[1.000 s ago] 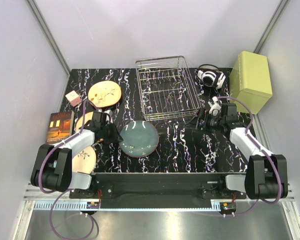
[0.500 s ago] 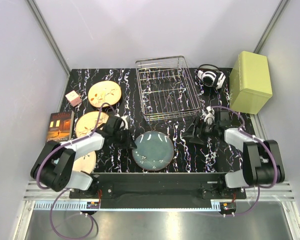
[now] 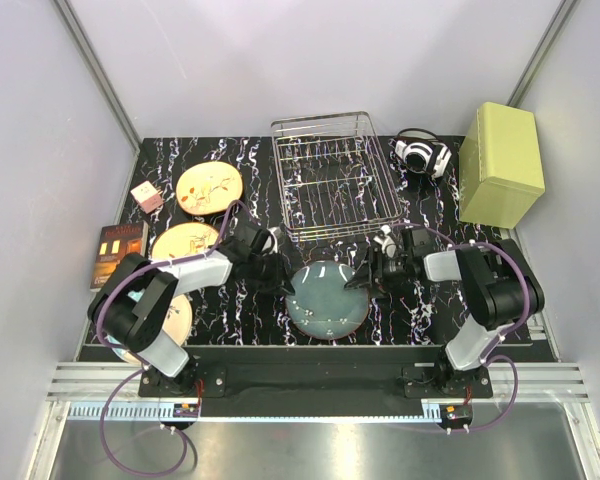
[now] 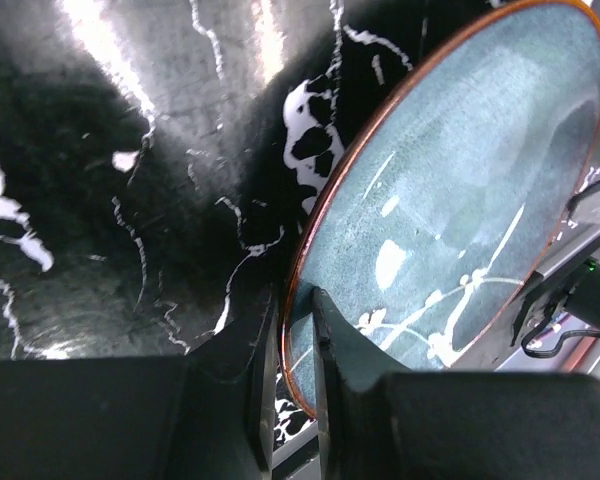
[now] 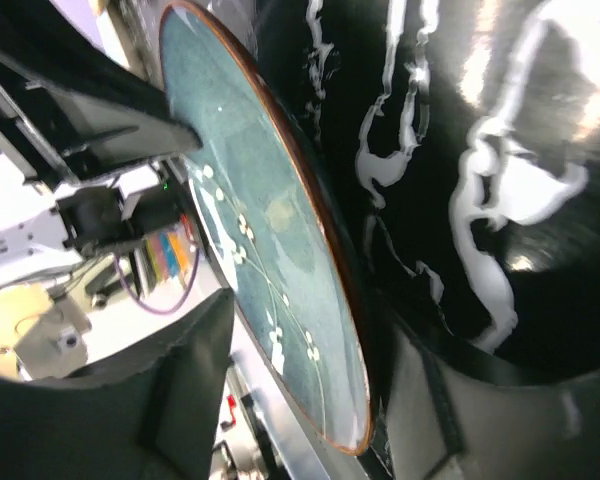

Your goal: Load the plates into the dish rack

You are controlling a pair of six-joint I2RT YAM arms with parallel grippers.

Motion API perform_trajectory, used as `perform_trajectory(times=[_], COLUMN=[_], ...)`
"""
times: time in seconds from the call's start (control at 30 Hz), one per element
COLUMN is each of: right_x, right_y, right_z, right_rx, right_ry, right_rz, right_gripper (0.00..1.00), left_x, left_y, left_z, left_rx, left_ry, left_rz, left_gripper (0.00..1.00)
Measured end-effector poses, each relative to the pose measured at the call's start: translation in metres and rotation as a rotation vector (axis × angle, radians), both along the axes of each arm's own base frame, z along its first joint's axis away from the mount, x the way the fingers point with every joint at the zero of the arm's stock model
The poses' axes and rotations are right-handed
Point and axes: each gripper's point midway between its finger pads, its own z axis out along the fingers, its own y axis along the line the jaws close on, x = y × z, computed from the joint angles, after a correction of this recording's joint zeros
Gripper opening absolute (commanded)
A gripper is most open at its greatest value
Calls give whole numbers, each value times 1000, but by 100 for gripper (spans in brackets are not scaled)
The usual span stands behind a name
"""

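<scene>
Slid rightward since a second ago, the teal plate [image 3: 327,300] now sits near the front centre of the surface [image 3: 430,312] between both arms, left pincer [image 3: 280,277] clamped on its left rim, right pincer [image 3: 363,277] spread astride its right rim, dish rack [image 3: 335,180] straight behind it.

The top view hangs high above and behind the arms [image 3: 180,275]. It looks steeply down and forward, from far enough back to take in the whole desk [image 3: 400,320], with the rack [image 3: 335,180] at its far side. The left wrist view sits just behind the left tool [image 4: 293,310] and looks along its fingers [image 4: 325,340]. It is low over the desk and very near the plate [image 4: 450,200], at its left rim. The right wrist view looks along the right tool [image 5: 300,330] at the opposite rim, equally near, facing the left tool. All three views share that plate and the desk around it.
</scene>
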Motion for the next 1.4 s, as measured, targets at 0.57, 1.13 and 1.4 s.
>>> perform_trajectory(times=[0.57, 1.13, 1.4], right_x=[-5, 0, 87], right_y=[0, -5, -10], right_z=[-3, 114, 261], right_rx=[-61, -174, -331], right_ry=[-90, -442, -818], right_rz=[37, 223, 101], right_gripper=[0, 0, 0], left_x=[2, 45, 107], left_y=[5, 69, 99], left_z=[-4, 137, 193], left_rx=[19, 172, 344], left_ry=[-7, -554, -802], left_rz=[15, -14, 97], left_gripper=[14, 85, 85])
